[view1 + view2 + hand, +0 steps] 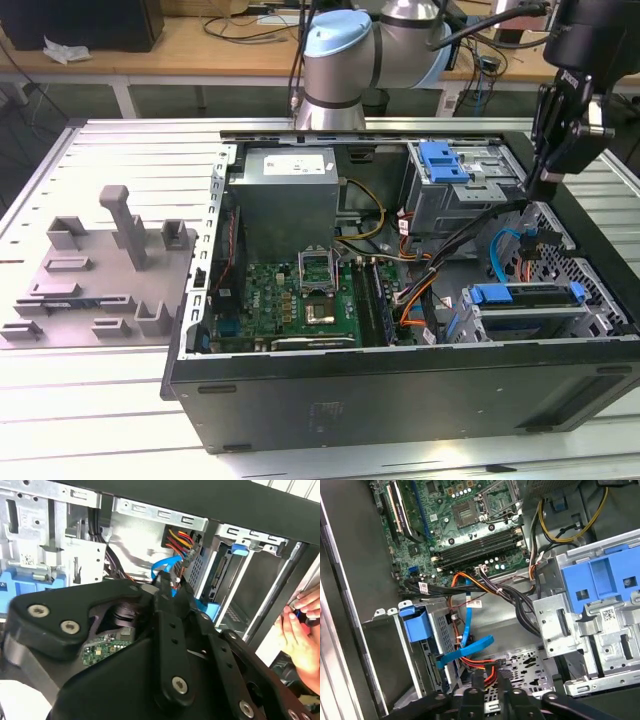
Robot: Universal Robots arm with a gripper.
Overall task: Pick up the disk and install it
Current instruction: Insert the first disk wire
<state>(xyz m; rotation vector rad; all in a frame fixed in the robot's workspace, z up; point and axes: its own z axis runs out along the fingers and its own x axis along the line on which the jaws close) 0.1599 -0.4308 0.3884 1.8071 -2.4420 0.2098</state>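
We see a black open-sided computer case (400, 400) lying on a slatted pale metal worktop (100, 410), with the arm's black claw (548, 178) hanging over the case's far corner on the exterior view's right. The claw is nearly closed and seems to hold something, but we cannot tell from any view what it is. The disk, a flat silver drive in a bright blue plastic carrier (525, 293), stands on edge in the perforated grey metal drive cage (600, 290) at the exterior view's right, near the case's front wall and apart from the claw. In the first wrist view the carrier's blue end (417, 625) shows at the mouth of that cage, and a flat bright blue ribbon cable (467, 645) runs in beside it, while the claw (492, 697) hovers over the perforated floor close by. Farther back sits a grey metal bay with a small blue plastic latch (445, 160) on top. A green circuit board (300, 300) covers the case floor, and a bigger grey metal box with a white sticker (285, 185) lies behind it. A grey plastic fixture block (100, 270) rests on the worktop at the exterior view's left. In the second wrist view a person's hand (300, 625) is at the case's outer edge.
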